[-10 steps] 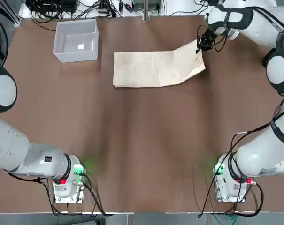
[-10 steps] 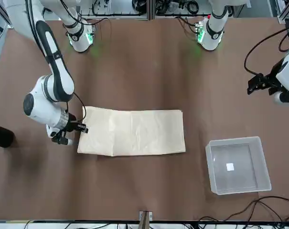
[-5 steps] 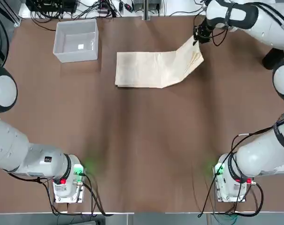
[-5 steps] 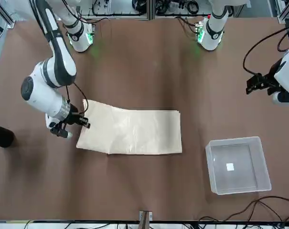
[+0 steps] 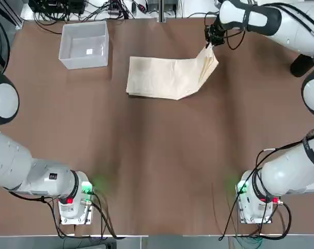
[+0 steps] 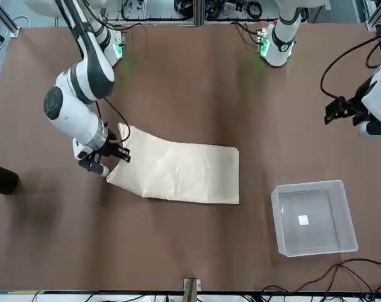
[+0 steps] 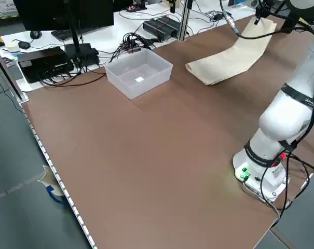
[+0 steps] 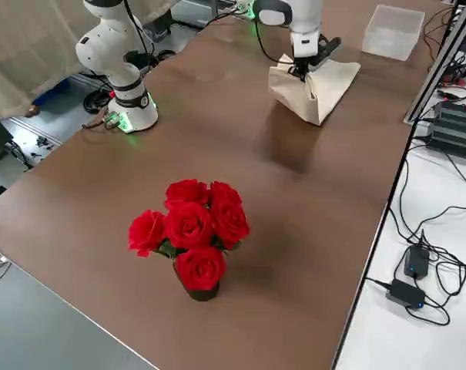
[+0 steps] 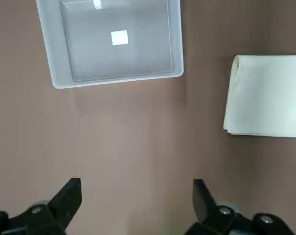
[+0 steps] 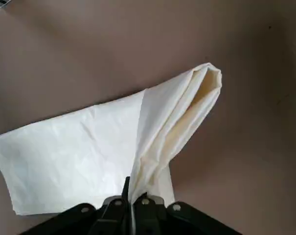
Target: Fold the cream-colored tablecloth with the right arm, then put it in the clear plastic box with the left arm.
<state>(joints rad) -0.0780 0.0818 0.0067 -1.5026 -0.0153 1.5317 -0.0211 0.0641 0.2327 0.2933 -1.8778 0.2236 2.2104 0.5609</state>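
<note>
From overhead, the cream-colored tablecloth [image 5: 169,77] lies as a soft layered rectangle on the matte brown table [image 5: 157,155], its end nearest the right arm lifted by the right gripper [image 5: 211,42], whose fingers are pinched closed on the middle of that end. The clear plastic box [image 5: 84,44], square with upright translucent walls, sits apart from the cloth toward the left arm's side, near the far table edge; wide bare tabletop lies between the cloth and the arms' bases. From the front, the raised end slopes up to the right gripper [image 6: 113,153], while the left gripper [image 6: 339,111] hangs off to the side, partly cut off by the frame. The left side view shows the cloth [image 7: 232,56] bending upward from its flat part. The right side view shows the draped fold [image 8: 313,85] beyond a bunch of red roses [image 8: 190,231]. The left wrist view shows its fingers [image 9: 69,198] spread wide over bare table. The right wrist view shows creased fabric [image 10: 138,142] clamped at the fingers.
</note>
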